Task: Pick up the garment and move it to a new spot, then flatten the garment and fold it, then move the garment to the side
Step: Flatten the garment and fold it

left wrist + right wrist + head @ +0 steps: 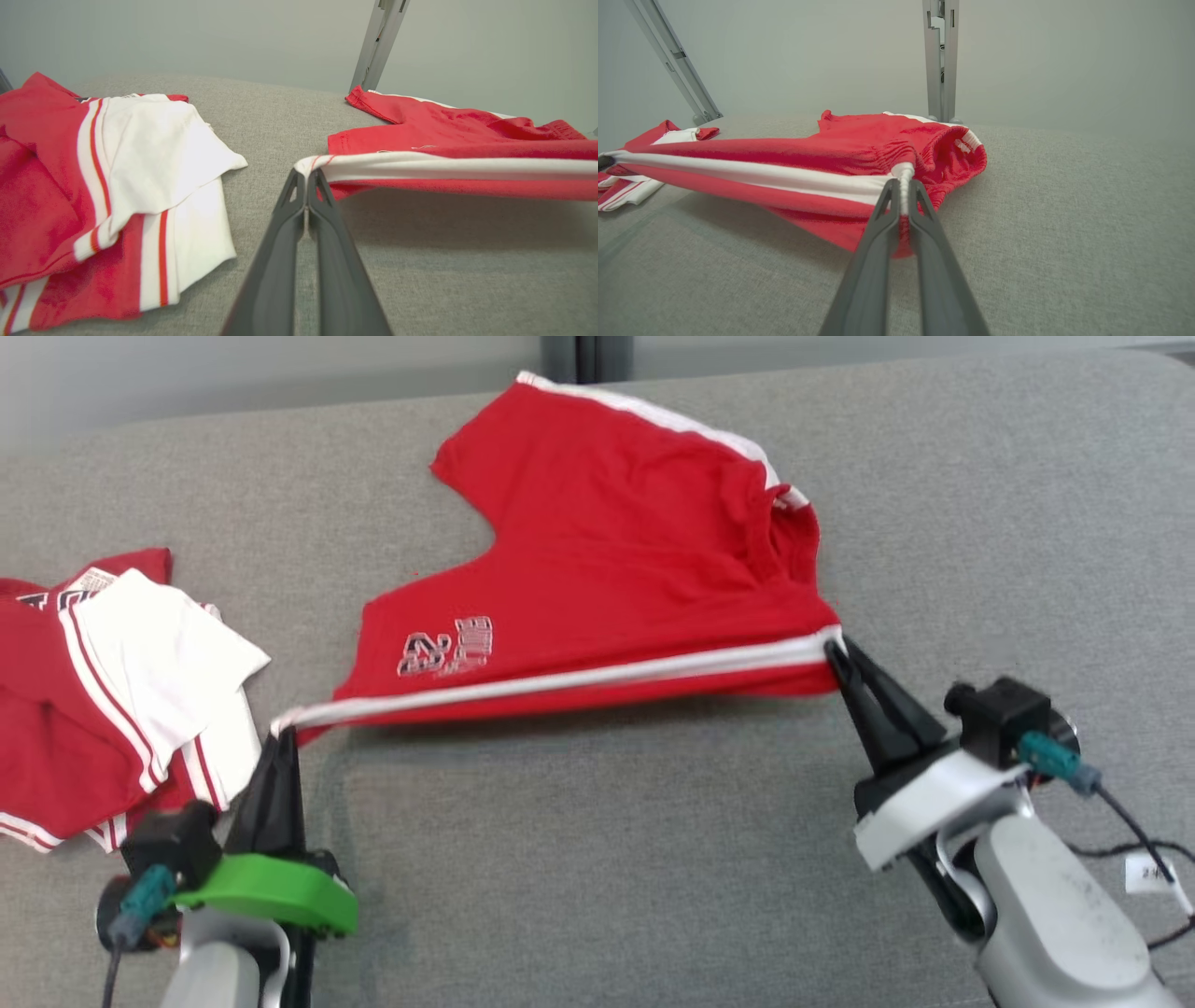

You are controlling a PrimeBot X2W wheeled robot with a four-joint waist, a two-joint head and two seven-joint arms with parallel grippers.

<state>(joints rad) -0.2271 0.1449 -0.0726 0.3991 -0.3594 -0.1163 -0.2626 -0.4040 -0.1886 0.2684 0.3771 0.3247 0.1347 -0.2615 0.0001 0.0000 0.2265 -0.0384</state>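
Note:
The garment (616, 560) is a pair of red shorts with white side stripes and a white number print, spread across the grey cushion. Its near edge is lifted off the surface and pulled taut between both grippers. My left gripper (283, 730) is shut on the hem end of the white stripe (420, 168), seen close in the left wrist view (307, 173). My right gripper (834, 651) is shut on the waistband end of the same stripe, pinched between its fingers in the right wrist view (903, 183). The far half of the shorts (887, 135) rests on the cushion.
A pile of red and white clothes (112, 691) lies at the left edge, close to my left gripper (117, 186). The grey cushion (597, 859) stretches bare toward me. Metal posts (941, 60) stand at its far edge before a pale wall.

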